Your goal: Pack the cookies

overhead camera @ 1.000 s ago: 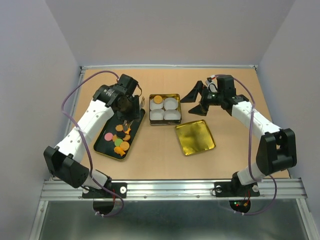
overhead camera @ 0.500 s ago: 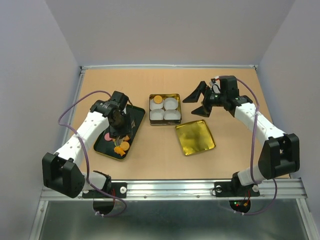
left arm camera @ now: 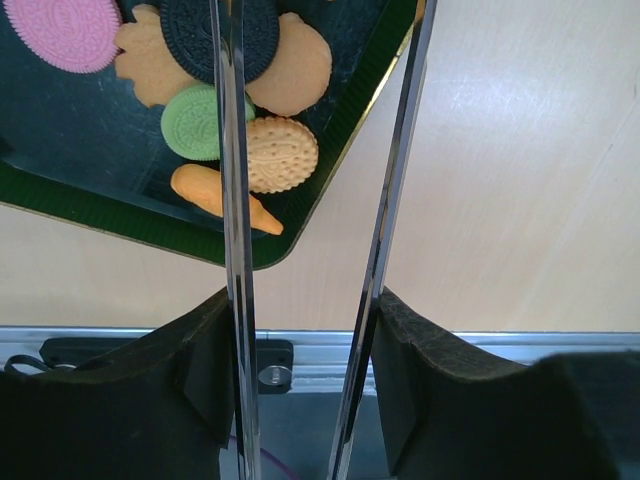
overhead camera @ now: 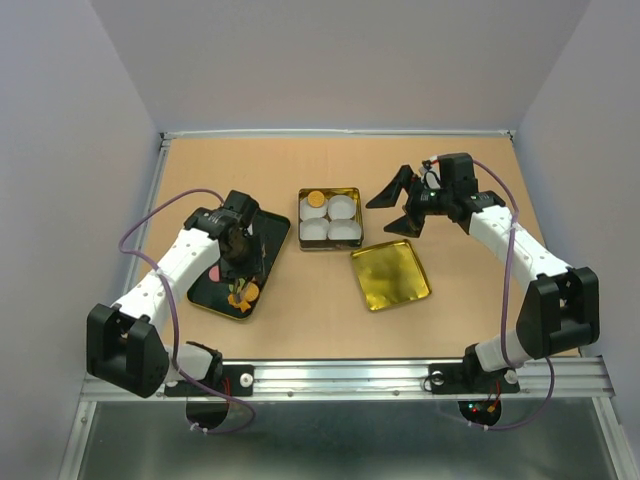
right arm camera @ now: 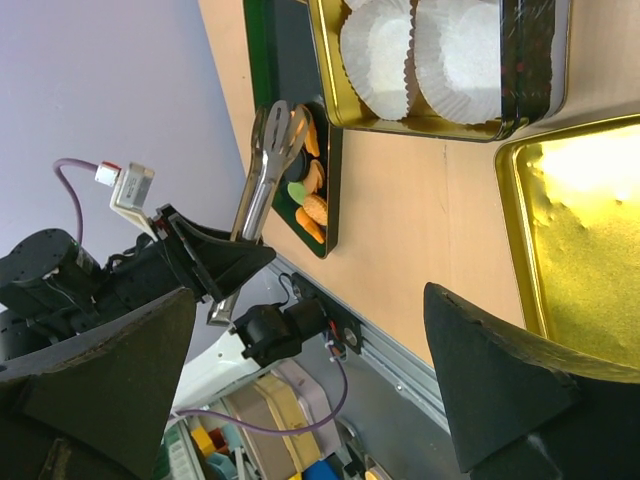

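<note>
The cookies (overhead camera: 243, 290) lie on a dark green tray (overhead camera: 272, 238) at the left: a pink one (left arm camera: 62, 33), a green one (left arm camera: 195, 122), a dark one (left arm camera: 262, 30) and several orange ones (left arm camera: 282, 152). My left gripper (overhead camera: 238, 247) is over the tray, holding metal tongs (left arm camera: 232, 200). The tongs' two blades stand apart, the left one over the dark cookie; their tips are out of view. One orange cookie (overhead camera: 315, 198) sits in a paper cup in the gold tin (overhead camera: 329, 243). My right gripper (overhead camera: 392, 210) is open and empty, right of the tin.
The tin holds several white paper cups (overhead camera: 343, 207). Its gold square lid (overhead camera: 390, 275) lies flat on the table, in front and to the right of the tin. The metal rail (overhead camera: 340, 375) runs along the near edge.
My left gripper has moved with the tongs from the tray's far end, beside the tin, toward me over the cookies. The right arm has shifted slightly right.
</note>
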Tool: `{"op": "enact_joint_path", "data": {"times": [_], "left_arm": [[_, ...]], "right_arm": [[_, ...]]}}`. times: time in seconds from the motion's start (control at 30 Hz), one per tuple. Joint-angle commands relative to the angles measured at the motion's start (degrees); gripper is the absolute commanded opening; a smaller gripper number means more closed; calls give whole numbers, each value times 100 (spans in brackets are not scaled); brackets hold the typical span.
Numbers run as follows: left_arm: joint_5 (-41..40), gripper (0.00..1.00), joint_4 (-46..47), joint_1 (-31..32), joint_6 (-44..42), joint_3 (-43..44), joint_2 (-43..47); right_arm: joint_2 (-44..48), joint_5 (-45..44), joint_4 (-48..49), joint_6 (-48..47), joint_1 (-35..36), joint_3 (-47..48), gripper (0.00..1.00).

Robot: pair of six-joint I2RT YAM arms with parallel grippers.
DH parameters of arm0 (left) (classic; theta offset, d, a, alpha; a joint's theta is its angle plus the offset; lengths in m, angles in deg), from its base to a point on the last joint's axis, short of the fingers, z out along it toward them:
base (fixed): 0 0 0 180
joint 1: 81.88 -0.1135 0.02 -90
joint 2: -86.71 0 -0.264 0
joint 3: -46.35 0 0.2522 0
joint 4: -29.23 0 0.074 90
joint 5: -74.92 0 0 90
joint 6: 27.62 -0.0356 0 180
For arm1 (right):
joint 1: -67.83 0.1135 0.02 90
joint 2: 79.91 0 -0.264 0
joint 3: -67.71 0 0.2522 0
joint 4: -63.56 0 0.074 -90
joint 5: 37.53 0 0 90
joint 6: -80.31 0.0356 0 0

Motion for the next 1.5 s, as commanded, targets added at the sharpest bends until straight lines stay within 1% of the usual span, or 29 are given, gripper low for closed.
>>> {"op": "enact_joint_path", "data": {"times": [0.0,0.1,0.37,0.53,0.6,0.73,0.83,0.97,1.13,1.3,1.33,1.47], "left_arm": [[-310,59,-286,-13,148,296,155],[-302,59,-340,-13,201,288,234],[-91,58,-94,-22,298,-169,278],[470,58,213,-5,368,-398,314],[568,58,319,39,359,-459,253],[595,58,354,136,412,-372,112],[621,58,354,197,456,-144,24],[551,58,249,206,517,59,-73],[340,58,4,215,605,-81,32],[6,58,-181,215,544,-117,173],[-194,58,-260,215,527,-56,130],[-337,58,-410,215,412,103,-11]], "right_arm": [[-3,-30,-13,-127,-27,176,100],[-82,22,-13,-171,-27,194,100],[-215,233,-57,-365,-36,211,100],[-223,304,-92,-461,-36,150,100],[-223,330,-118,-505,-36,141,100],[-206,357,-145,-558,-36,141,100],[-188,365,-162,-576,-36,106,100],[-127,365,-171,-611,-36,36,100],[-57,348,-180,-655,-36,-61,100],[-13,313,-180,-672,-36,-167,100],[-4,304,-180,-681,-36,-175,100],[14,277,-180,-699,-36,-176,100]]}}
